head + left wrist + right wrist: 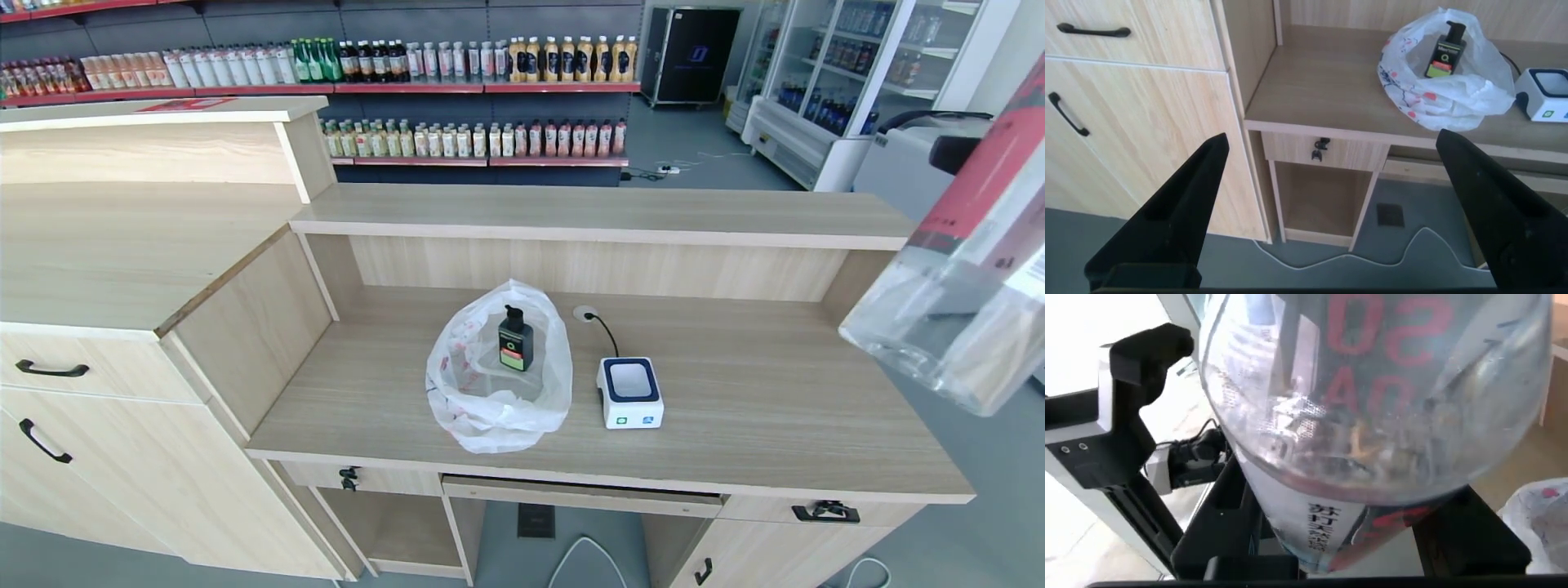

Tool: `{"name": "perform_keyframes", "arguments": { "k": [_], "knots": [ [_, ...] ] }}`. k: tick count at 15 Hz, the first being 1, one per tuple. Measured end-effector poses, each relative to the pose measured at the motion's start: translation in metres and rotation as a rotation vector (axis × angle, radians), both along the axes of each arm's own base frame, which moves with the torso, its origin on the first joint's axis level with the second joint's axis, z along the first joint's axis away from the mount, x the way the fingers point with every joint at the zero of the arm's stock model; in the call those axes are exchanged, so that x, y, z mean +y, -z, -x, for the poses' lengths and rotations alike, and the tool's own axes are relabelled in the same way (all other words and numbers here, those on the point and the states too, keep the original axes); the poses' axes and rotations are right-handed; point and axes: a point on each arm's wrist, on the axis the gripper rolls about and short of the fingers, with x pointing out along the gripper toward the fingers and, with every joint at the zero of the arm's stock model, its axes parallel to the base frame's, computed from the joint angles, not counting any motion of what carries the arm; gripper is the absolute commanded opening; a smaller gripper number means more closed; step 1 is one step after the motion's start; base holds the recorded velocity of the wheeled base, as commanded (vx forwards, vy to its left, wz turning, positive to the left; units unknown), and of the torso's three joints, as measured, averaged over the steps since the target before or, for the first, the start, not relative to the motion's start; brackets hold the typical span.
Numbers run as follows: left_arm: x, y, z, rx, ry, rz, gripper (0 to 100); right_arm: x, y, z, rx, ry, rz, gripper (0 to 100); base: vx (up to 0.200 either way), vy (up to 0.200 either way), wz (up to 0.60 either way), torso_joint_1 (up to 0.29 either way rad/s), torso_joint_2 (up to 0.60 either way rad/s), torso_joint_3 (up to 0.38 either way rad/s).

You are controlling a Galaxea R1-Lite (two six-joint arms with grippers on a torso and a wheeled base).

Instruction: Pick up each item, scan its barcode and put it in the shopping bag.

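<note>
A white plastic shopping bag stands open on the wooden counter, with a black pump bottle upright inside it. Just right of the bag lies a white and blue barcode scanner. A large clear packet with a red label hangs in the air off the counter's right end. My right gripper is shut on this packet. My left gripper is open with nothing in it, held above the counter's height in front of the counter's left side; the bag lies beyond it.
A taller cabinet with black drawer handles adjoins the counter on the left. A raised ledge runs along the counter's back. The scanner's cable goes into a hole behind it. Shelves of bottles and fridges stand beyond.
</note>
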Motion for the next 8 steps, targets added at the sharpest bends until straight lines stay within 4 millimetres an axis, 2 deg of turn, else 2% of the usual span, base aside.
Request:
{"name": "perform_keyframes", "arguments": {
  "k": [5, 8],
  "knots": [
    [0.000, 0.000, 0.000, 0.000, 0.000, 0.000, 100, 0.003, -0.012, 0.044, -0.002, -0.079, -0.016, 0, 0.000, 0.000, 0.00, 0.000, 0.00, 0.000],
    [0.000, 0.000, 0.000, 0.000, -0.001, 0.000, 100, 0.001, -0.006, 0.065, -0.003, -0.097, -0.019, 0, 0.000, 0.000, 0.00, 0.000, 0.00, 0.000]
  ]
}}
